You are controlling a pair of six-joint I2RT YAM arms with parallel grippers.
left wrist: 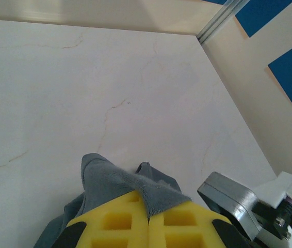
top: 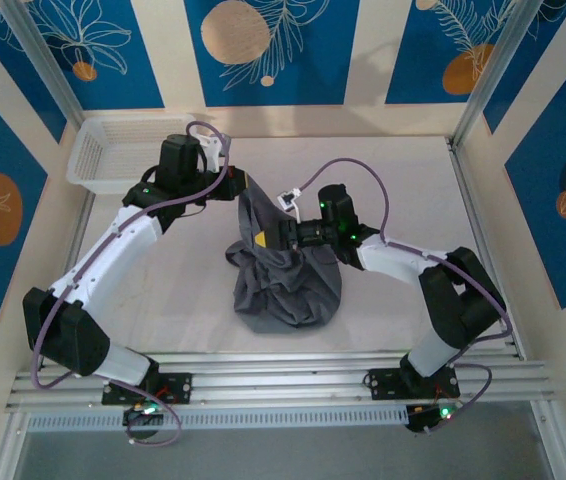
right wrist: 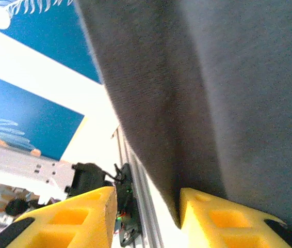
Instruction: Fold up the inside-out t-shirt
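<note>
On the table (top: 163, 290), seen from above, the inside-out t-shirt (top: 288, 285) hangs bunched from the left gripper (top: 235, 188), with the right gripper (top: 268, 238) at its right. Left wrist: jaws clamped on a fabric fold. Right wrist: jaws partly apart, cloth against one finger (right wrist: 223, 222).

Robot lab cell, alu rails (top: 293, 375), printed panels (top: 263, 50)

We see two arms (top: 113, 245) built of white tubular links and chunky black joint housings (top: 63, 335). Purple cables (top: 348, 165) loop along each. Small green lights (top: 321, 208) dot the black wrists. Black base plates (top: 148, 388) sit along the bottom of the overhead frame. In the wrist views we see yellow fingers (left wrist: 115, 222) with square recesses and black edges.
</note>
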